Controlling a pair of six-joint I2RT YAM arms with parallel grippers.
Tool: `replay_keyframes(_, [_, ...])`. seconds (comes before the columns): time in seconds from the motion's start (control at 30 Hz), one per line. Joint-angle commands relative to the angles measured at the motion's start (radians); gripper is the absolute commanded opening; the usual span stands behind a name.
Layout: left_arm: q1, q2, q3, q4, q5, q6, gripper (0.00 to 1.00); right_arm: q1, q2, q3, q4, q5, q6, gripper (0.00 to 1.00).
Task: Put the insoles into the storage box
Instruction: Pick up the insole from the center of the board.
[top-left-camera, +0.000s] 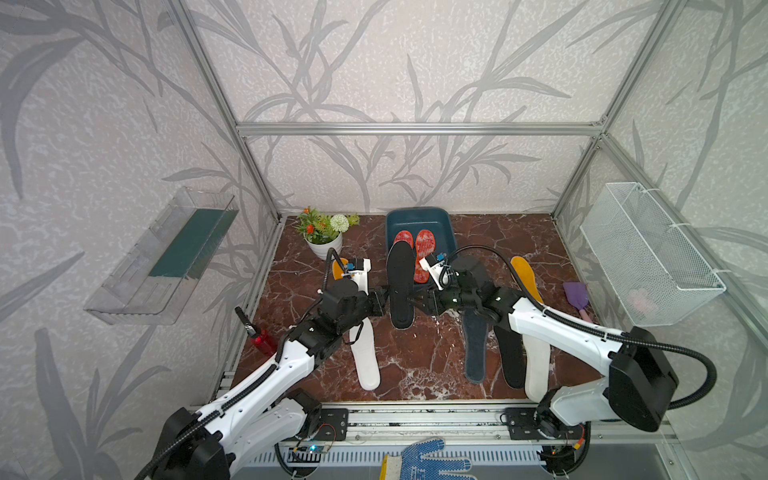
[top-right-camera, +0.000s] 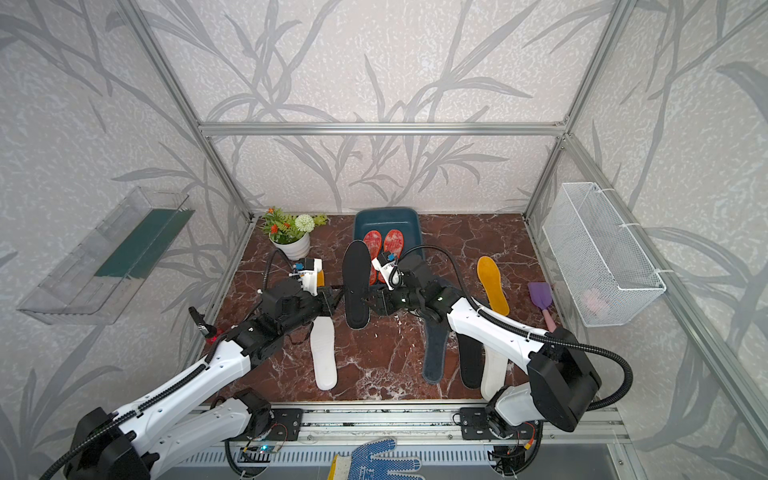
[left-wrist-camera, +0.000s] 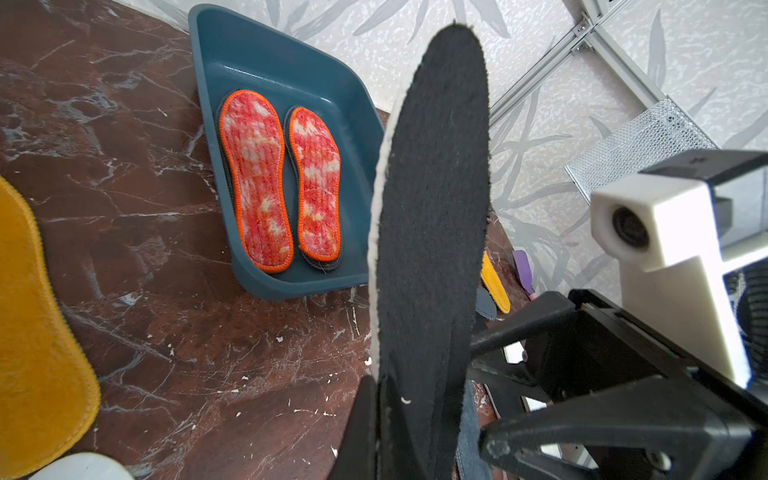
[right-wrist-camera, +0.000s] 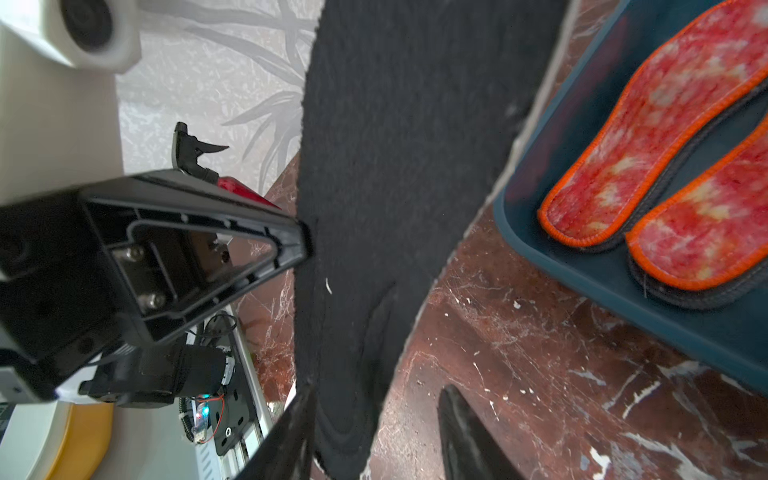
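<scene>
A black insole (top-left-camera: 401, 286) (top-right-camera: 356, 286) hangs above the floor in front of the storage box (top-left-camera: 440, 220) (left-wrist-camera: 249, 45). My left gripper (top-left-camera: 384, 303) (left-wrist-camera: 386, 399) is shut on one long edge of it. My right gripper (top-left-camera: 415, 301) (right-wrist-camera: 378, 399) straddles the opposite edge, jaws apart: one finger lies against the insole (right-wrist-camera: 407, 166), the other stands clear of it. Two red-orange insoles (top-left-camera: 424, 253) (left-wrist-camera: 255, 178) lie side by side in the box. On the floor lie yellow (top-left-camera: 525, 278), white (top-left-camera: 365, 357), dark grey (top-left-camera: 476, 349), black (top-left-camera: 511, 357) and another white insole (top-left-camera: 536, 365).
A flower pot (top-left-camera: 324, 237) stands at the back left, and a red spray bottle (top-left-camera: 262, 340) at the left edge. A purple shovel (top-left-camera: 575, 291) lies at the right. A wire basket (top-left-camera: 648, 253) and a clear shelf (top-left-camera: 166, 257) hang on the side walls. A blue-dotted glove (top-left-camera: 428, 461) lies in front.
</scene>
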Motion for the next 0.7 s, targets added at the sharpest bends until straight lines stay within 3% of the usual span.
replay_keyframes(0.0, [0.000,-0.010,0.033,0.017,0.029,0.024,0.00,0.000,0.023,0.038,0.057,-0.041,0.026,0.38])
replay_keyframes(0.23, [0.000,-0.009,0.033,0.006,0.020,0.025,0.00,0.000,0.039,0.046,0.070,-0.060,0.055,0.00])
replay_keyframes(0.4, [-0.001,-0.003,0.048,-0.029,-0.010,0.027,0.02,0.000,0.025,0.043,0.058,-0.036,0.069,0.00])
replay_keyframes(0.43, [-0.001,-0.003,0.054,-0.044,-0.015,0.030,0.16,-0.002,0.022,0.046,0.046,-0.024,0.070,0.00])
replay_keyframes(0.53, [-0.001,-0.017,0.065,-0.075,-0.031,0.034,0.99,-0.017,0.014,0.056,0.011,-0.003,0.072,0.00])
replay_keyframes(0.67, [-0.002,-0.081,0.061,-0.130,-0.104,0.048,0.99,-0.065,0.011,0.065,-0.017,0.007,0.081,0.00])
